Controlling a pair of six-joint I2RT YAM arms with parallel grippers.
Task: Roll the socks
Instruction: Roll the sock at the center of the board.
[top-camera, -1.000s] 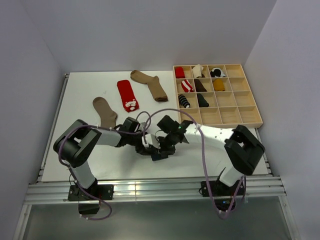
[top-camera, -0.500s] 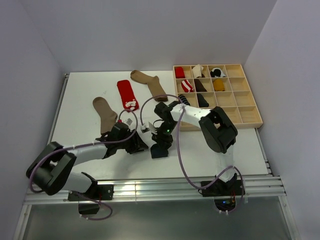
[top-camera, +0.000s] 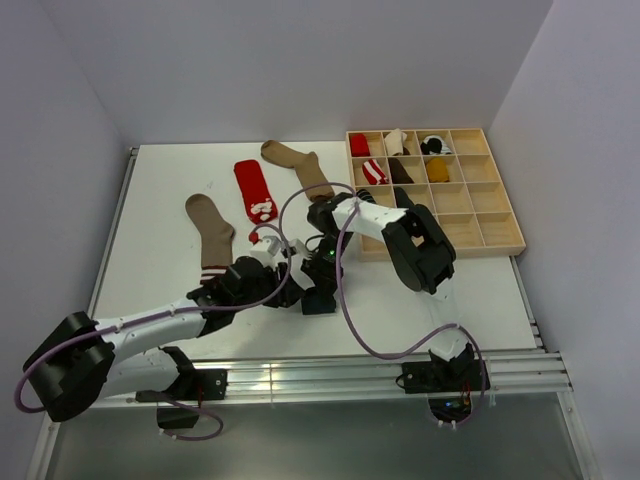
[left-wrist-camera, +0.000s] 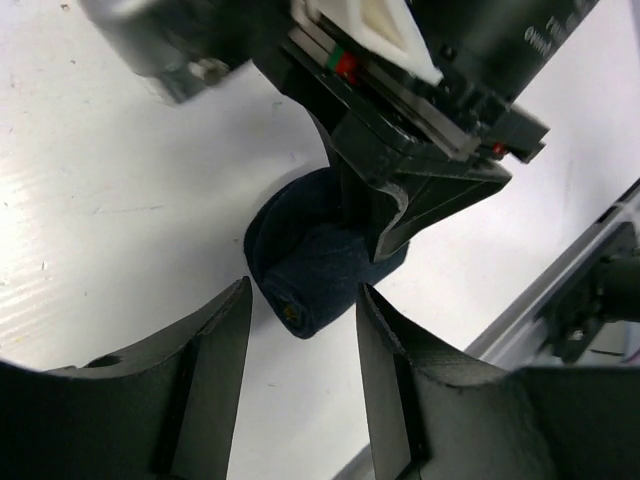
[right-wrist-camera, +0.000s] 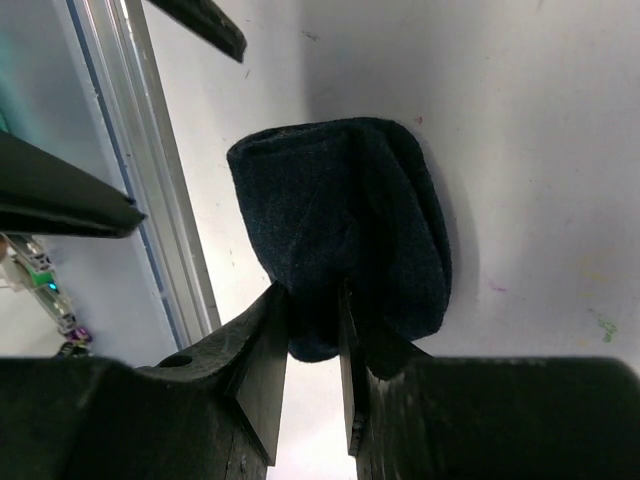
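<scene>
Navy sock (right-wrist-camera: 340, 230) rolled, on desk (right-wrist-camera: 520, 120); edge clamped in right pincer (right-wrist-camera: 312, 330), jaws narrow. Left pincer (left-wrist-camera: 302, 305) wide, roll beyond tips, gaps visible. Top view alone shows red sock (top-camera: 254, 189), tray (top-camera: 480, 246).

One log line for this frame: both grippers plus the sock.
left gripper: open | right gripper: shut on navy sock roll | roll: on table

right gripper (right-wrist-camera: 312, 330) covering navy sock (right-wrist-camera: 340, 210), left flank reachable
</scene>
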